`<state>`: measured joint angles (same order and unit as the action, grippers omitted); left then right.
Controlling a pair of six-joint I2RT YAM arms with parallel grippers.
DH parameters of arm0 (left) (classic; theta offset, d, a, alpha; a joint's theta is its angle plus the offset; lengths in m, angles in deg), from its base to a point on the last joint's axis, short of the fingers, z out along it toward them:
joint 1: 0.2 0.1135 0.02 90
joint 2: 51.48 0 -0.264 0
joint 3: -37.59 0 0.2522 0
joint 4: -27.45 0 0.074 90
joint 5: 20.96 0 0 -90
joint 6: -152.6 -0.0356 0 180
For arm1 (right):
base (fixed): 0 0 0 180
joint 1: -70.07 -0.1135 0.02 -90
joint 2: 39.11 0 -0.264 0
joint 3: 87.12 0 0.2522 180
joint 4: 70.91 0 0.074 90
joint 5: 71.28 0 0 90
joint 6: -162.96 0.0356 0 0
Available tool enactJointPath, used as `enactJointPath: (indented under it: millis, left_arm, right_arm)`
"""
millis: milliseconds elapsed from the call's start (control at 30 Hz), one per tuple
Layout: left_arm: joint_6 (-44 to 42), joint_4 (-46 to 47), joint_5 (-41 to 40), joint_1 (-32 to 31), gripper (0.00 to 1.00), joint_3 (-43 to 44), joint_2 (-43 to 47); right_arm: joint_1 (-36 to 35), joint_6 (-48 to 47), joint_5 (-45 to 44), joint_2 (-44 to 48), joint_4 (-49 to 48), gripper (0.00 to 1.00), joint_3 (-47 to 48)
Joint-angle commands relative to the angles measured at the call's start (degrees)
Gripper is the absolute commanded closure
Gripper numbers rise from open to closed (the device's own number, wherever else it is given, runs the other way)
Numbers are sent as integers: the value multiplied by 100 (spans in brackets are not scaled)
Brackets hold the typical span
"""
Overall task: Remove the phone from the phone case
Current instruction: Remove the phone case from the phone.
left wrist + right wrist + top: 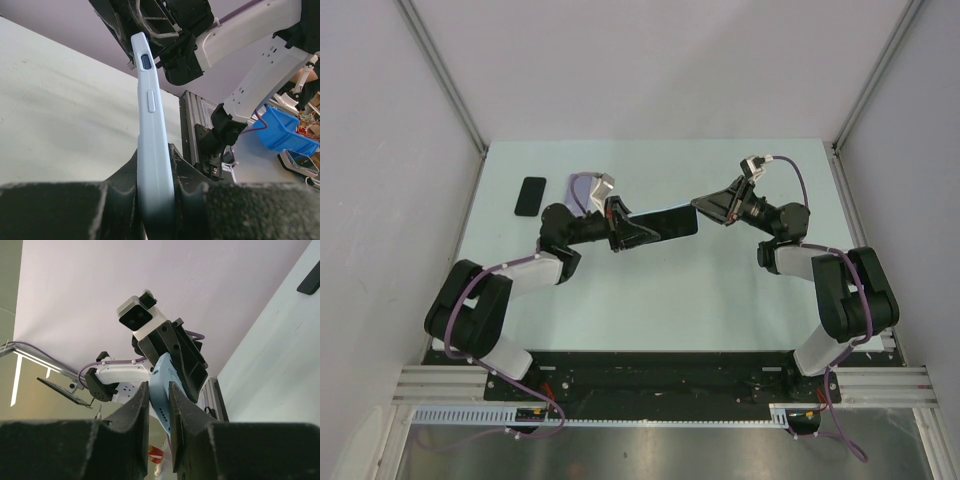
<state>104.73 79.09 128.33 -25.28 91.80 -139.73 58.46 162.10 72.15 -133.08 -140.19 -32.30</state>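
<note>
**Desk:** Top view?

**Photographer:** The phone case (665, 222) hangs above the tabletop (620, 300). The left tool (625, 235) and right tool (705, 208) are each clamped on one end. The dark upper face looks like the phone (677, 219), not yet out. A black slab (531, 196) lies well apart, far left.

**Desk:** Left wrist?

**Photographer:** The pale-blue case edge is pinched tight, side buttons showing.

**Desk:** Right wrist?

**Photographer:** The fingers (137, 405) are closed on the other end.

**Desk:** Next?

**Photographer:** Likely one tool anchors while the other flexes a corner free.
</note>
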Motion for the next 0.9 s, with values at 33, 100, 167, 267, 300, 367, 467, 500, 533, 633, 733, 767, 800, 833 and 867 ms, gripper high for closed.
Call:
enactJointPath:
  millis: [33, 100, 167, 267, 300, 367, 467, 500, 533, 633, 733, 767, 800, 833, 867]
  left_arm:
    - [-310, 1185, 1911, -647, 100, 60, 633]
    - [-319, 1176, 1955, -682, 100, 60, 625]
    - [-337, 1176, 1999, -709, 100, 60, 624]
    - [-337, 1176, 2025, -735, 100, 51, 625]
    - [-346, 1176, 2043, -735, 100, 60, 633]
    - [-346, 1176, 2060, -744, 100, 51, 660]
    - [-355, 1176, 2113, -761, 100, 42, 677]
    - [-381, 1185, 2131, -779, 100, 42, 703]
    - [-381, 1176, 2131, -779, 100, 34, 721]
    - [-372, 1176, 2105, -788, 100, 42, 721]
    - [-320, 1176, 2052, -788, 100, 51, 669]
    - [-293, 1176, 1991, -788, 100, 60, 660]
    - [-258, 1176, 1938, -779, 100, 60, 616]
    - [-240, 1176, 1903, -762, 100, 60, 590]
    - [-223, 1176, 1841, -753, 100, 60, 572]
  right_arm:
    - [177, 6, -852, -200, 69, 85, 78]
    - [177, 33, -843, -192, 113, 84, 86]
    - [186, 50, -861, -200, 201, 85, 87]
    - [186, 68, -843, -218, 201, 85, 104]
    - [204, 77, -826, -227, 201, 85, 104]
    - [221, 94, -825, -227, 210, 84, 104]
    - [230, 112, -825, -262, 210, 84, 113]
    - [247, 129, -825, -279, 219, 84, 113]
    - [248, 130, -808, -279, 219, 84, 122]
    - [248, 112, -790, -288, 201, 84, 122]
    - [248, 68, -773, -288, 149, 84, 131]
    - [265, 33, -764, -262, 70, 84, 139]
    - [274, -2, -746, -236, 52, 82, 148]
    - [291, -176, -746, -201, 17, 81, 139]
    - [309, -282, -729, -113, -36, 78, 139]
